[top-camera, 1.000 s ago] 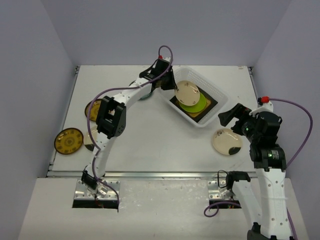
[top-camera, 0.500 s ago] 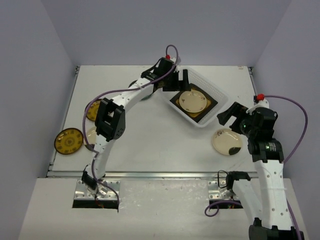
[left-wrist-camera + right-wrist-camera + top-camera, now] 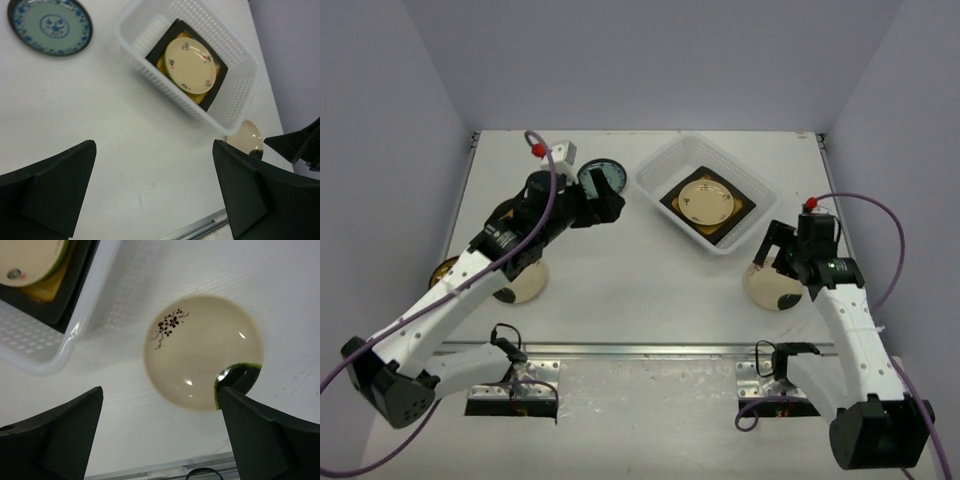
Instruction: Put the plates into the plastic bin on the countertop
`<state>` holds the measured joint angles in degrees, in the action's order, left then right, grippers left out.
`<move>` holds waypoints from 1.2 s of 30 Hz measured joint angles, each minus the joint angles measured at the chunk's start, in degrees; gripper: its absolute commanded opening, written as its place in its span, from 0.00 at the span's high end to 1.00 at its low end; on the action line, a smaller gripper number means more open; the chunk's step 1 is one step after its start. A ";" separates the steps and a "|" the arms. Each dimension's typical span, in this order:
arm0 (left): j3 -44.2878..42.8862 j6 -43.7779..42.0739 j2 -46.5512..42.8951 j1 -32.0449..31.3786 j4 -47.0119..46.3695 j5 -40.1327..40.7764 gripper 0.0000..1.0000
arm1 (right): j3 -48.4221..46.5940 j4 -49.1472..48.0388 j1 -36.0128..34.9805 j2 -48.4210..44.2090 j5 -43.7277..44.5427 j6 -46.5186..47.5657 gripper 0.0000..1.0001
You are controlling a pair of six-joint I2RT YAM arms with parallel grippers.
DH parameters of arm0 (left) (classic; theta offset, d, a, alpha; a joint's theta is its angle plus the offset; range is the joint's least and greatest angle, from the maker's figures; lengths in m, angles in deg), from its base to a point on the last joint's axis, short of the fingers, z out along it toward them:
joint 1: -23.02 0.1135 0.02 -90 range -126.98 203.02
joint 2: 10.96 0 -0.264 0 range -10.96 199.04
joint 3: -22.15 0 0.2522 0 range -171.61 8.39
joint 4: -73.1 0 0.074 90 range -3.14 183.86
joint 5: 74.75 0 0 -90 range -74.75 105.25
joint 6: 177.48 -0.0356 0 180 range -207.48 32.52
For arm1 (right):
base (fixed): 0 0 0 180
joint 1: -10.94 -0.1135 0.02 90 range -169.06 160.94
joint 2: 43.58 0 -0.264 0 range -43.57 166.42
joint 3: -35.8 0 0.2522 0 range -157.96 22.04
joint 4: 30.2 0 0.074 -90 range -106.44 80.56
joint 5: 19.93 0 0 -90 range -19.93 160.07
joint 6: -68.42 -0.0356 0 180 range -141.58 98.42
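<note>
Now holds the left hand spread wide and empty above the counter, with dark fingers far apart at either edge of the wrist view. Looks down past them on a blue-rimmed plate, flat on the counter and near the left corner of the plastic bin. Finds the bin upright toward the far right of the counter, with a cream plate topmost inside, over a black square plate. Holds the right hand open too, gripping nothing, poised over a black-blossom plate with a dark green patch at its edge. Shows that plate flat on the counter, just beside the bin's near corner. Shows from above a pale dish and a brown-yellow plate, both partly hidden under the left arm.
</note>
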<state>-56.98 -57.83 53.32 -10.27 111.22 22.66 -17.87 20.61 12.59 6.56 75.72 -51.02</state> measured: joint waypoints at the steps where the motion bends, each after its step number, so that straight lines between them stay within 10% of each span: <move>1: 2.49 0.34 -2.97 0.00 1.41 1.55 0.00 | -0.02 0.29 -3.40 1.70 1.65 0.39 0.01; 12: 10.78 -2.05 -12.27 0.00 13.18 5.86 0.00 | -0.69 4.18 -35.66 26.50 25.87 0.85 0.14; 36: 18.94 -8.73 -17.52 0.00 9.05 0.98 0.00 | 7.27 -14.41 -36.70 31.90 29.61 12.97 0.47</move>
<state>-38.04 -66.56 35.80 -10.27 120.27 23.64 -10.60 6.20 -24.11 38.46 105.33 -38.05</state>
